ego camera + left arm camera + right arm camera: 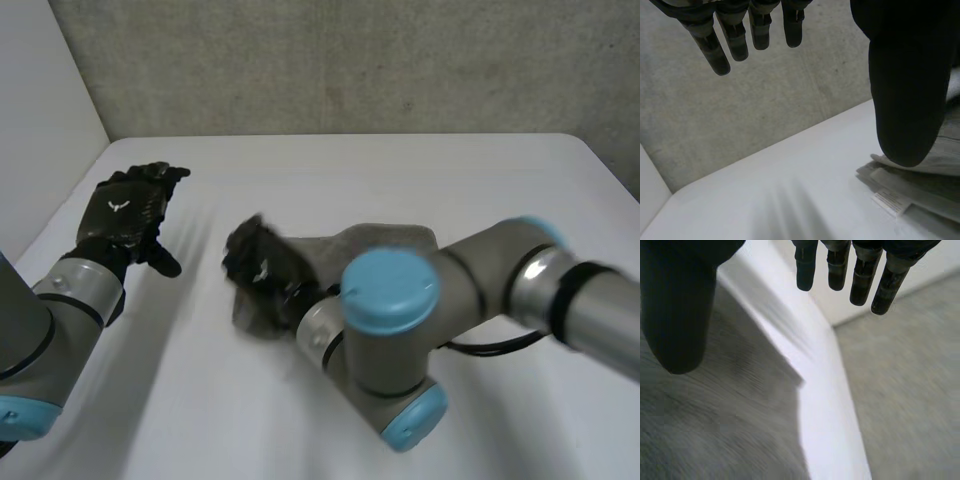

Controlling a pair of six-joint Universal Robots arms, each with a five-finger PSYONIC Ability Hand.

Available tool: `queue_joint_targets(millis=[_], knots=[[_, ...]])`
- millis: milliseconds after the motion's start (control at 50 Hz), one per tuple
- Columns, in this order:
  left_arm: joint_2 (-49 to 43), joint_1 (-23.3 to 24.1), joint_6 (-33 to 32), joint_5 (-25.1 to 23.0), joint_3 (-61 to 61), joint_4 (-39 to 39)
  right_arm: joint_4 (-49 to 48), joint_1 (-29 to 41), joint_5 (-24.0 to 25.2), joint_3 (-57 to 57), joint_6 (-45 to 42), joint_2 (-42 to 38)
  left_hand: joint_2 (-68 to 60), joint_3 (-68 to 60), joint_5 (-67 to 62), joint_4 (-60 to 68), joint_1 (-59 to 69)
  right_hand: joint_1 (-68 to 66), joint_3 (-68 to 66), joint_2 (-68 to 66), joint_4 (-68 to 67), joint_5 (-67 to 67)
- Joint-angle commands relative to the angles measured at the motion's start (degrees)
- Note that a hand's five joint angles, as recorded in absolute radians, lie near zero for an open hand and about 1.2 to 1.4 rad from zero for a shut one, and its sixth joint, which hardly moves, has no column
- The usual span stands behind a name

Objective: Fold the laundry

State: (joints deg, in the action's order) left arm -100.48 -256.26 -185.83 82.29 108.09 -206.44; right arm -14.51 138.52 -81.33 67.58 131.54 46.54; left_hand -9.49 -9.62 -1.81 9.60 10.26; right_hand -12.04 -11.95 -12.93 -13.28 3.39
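Note:
A grey folded cloth point(385, 238) lies in the middle of the white table point(400, 165). My right hand point(262, 265) hovers at the cloth's left end, and my right arm crosses in front of the cloth and hides much of it. In the right wrist view the right hand point(675, 315) is open with straight fingers, and the grey cloth point(715, 430) lies under its palm. My left hand point(125, 215) is open above the table's left side, apart from the cloth. In the left wrist view the left hand point(910, 90) has straight fingers, and the folded cloth point(925, 187) with a white label point(892, 201) lies beside its thumb.
A grey wall point(350, 60) stands behind the table's far edge. A white panel point(40, 120) borders the table on the left. Bare tabletop lies between my left hand and the cloth, and beyond the cloth.

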Motion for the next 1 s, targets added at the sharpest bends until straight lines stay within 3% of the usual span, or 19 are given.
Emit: queue_joint_targets(millis=[20,120,220,360,440,480,500,520,540,580,600,620,640,780,880,1000], knots=[[-0.1,3.5,0.0,-0.2,-0.7,0.0,0.3,-9.3,-2.7,11.1,20.3,14.3,-0.6,-0.4,1.8,0.4,-0.2,2.0,2.0,2.9,3.3,-3.4],[-2.7,9.0,0.0,-0.3,-3.5,0.2,1.8,-15.4,-2.5,17.4,28.9,16.2,-1.6,-1.4,0.8,1.5,0.8,2.0,2.0,2.9,3.3,-3.4],[-8.6,15.0,-0.2,0.2,-8.2,0.9,4.4,-20.8,-2.3,22.3,30.2,18.1,-2.1,-1.9,0.3,2.0,1.3,2.0,2.0,2.9,3.3,-3.4],[-19.3,17.0,-6.6,2.3,-16.4,2.4,3.9,-27.2,-1.5,28.4,30.7,17.6,-2.6,-2.4,-0.3,2.5,1.8,-0.7,-0.8,0.2,0.5,-0.6],[-25.1,17.0,-12.6,8.1,-21.0,3.9,3.0,-27.8,-0.2,28.7,31.0,16.0,-2.4,-2.3,-0.1,2.3,1.6,-4.1,-4.2,-3.2,-2.9,2.8],[-26.3,17.0,-13.8,9.6,-21.8,4.1,1.5,-28.0,0.8,28.8,31.1,14.0,-2.1,-1.9,0.2,2.0,1.3,-16.8,-16.9,-15.9,-15.6,15.5],[-27.0,17.0,-14.3,10.5,-22.1,4.1,1.5,-28.0,0.8,28.8,31.1,14.0,-1.9,-1.8,0.4,1.8,1.1,-16.9,-17.0,-16.0,-15.6,15.5],[-27.0,17.0,-14.3,10.5,-22.1,4.1,0.6,-28.0,1.1,29.1,31.0,13.3,-1.9,-1.8,0.4,1.8,1.1,-25.2,-25.3,-24.3,-24.0,23.9],[-27.1,17.0,-14.2,10.8,-22.0,4.1,0.6,-28.0,1.1,29.1,31.0,13.3,-1.7,-1.6,0.6,1.6,1.0,-25.3,-25.4,-24.4,-24.1,23.9],[-27.1,17.0,-14.1,10.9,-21.9,4.1,-1.4,-28.1,1.2,29.3,31.1,12.2,-1.7,-1.6,0.6,1.6,1.0,-46.9,-47.0,-46.0,-45.6,45.5],[-26.9,17.0,-13.9,10.9,-21.4,4.2,-1.4,-28.1,1.2,29.3,31.1,12.2,-1.7,-1.6,0.6,1.6,1.0,-47.0,-47.1,-46.1,-45.8,45.6],[-26.9,17.0,-13.9,10.9,-21.4,4.2,-2.1,-28.2,1.2,29.2,31.1,11.7,-1.7,-1.6,0.6,1.6,1.0,-63.1,-63.2,-62.3,-61.9,61.8],[-26.4,17.1,-13.9,11.0,-21.2,4.4,-2.8,-28.4,1.2,29.3,31.1,11.6,-1.7,-1.6,0.6,1.6,1.0,-67.9,-68.0,-67.0,-66.7,66.6],[-15.8,17.5,-13.9,10.8,-17.3,4.5,-4.4,-28.0,0.6,27.5,29.7,14.5,-1.2,-1.1,1.1,1.1,0.5,-68.0,-68.0,-67.1,-66.7,66.6],[-10.3,16.9,-13.9,11.0,-16.4,4.6,-2.7,-26.5,0.4,20.3,29.6,17.4,-1.2,-1.1,1.1,1.1,0.5,-68.0,-68.0,-67.1,-66.7,66.6],[-6.4,15.1,-14.0,11.1,-14.7,5.0,3.3,-14.2,1.2,7.2,28.4,12.2,-1.1,-0.9,1.3,1.0,0.3,-68.0,-68.0,-67.1,-66.7,66.6]])
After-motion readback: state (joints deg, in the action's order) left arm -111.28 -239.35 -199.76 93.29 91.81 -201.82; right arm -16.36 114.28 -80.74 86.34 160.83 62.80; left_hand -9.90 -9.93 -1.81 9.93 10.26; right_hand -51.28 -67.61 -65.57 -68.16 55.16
